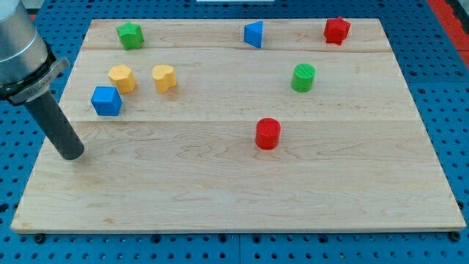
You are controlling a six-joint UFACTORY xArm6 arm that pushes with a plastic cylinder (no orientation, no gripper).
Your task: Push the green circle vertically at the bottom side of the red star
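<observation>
- Green circle standing on the wooden board in the view's upper right part, at about 7 o'clock from the red star, well apart from it.
- Red star near the board's top right corner.
- Red cylinder at about 7 o'clock from the green circle, apart from it.
- Blue triangular block at about 10 o'clock from the green circle, by the top edge.
- Far off at 9 o'clock: two yellow blocks side by side, a blue cube, a green star.
- My tip down on the board's left edge, at about 7 o'clock from the blue cube, touching no block.
- No jaws here, only a plain dark rod.
- No readable writing or labels.
</observation>
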